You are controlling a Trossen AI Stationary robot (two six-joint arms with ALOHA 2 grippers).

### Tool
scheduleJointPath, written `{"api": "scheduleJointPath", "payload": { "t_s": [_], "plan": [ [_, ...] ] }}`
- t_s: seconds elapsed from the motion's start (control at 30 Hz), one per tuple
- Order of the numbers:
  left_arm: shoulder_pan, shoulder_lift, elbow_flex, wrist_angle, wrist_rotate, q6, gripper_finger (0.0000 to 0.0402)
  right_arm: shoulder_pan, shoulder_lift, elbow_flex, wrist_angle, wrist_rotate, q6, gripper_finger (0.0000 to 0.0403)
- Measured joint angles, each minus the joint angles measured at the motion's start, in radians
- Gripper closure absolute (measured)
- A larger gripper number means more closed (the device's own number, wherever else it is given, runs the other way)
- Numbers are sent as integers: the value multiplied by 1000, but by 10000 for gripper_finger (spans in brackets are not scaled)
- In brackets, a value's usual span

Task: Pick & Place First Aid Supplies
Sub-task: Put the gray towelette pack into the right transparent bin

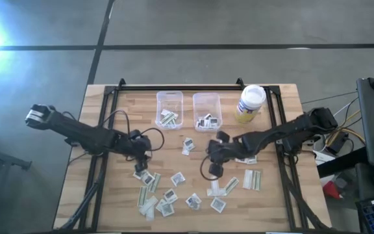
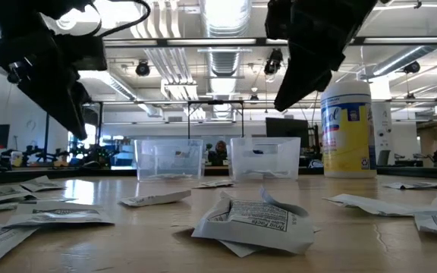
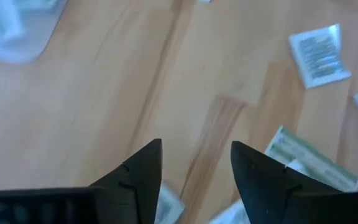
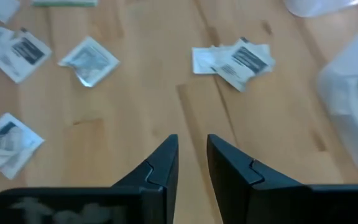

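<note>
Both end effectors hang above the wooden tabletop [image 1: 109,110] with nothing between their fingers. Left end effector [image 3: 194,171] has its fingers spread apart over bare wood, beside the left part of the packet scatter. Right end effector [image 4: 192,163] shows only a narrow gap between its fingers, holding nothing, near the middle of the tabletop.

Two clear bins [image 1: 169,109] stand side by side at the far edge, each with a few packets inside. One white-lidded jar [image 1: 249,104] stands just beside them on the right. Roughly twenty first aid packets [image 1: 177,178] lie loose across the near half, square white ones mixed with long pale strips [image 1: 252,179]; overlaps prevent an exact count.
</note>
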Motion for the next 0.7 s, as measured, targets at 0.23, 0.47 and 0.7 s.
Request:
{"api": "scheduleJointPath", "payload": {
  "t_s": [0.23,0.47,0.7],
  "plan": [
    [0,-41,6,-188,-2,-210,223,19,0,-70,138,0,0,334],
    [0,-57,-15,-249,-3,-454,223,19,0,-93,174,0,0,338],
    [0,-57,-101,-211,-18,-555,223,19,0,-84,176,0,0,328]
  ]
}}
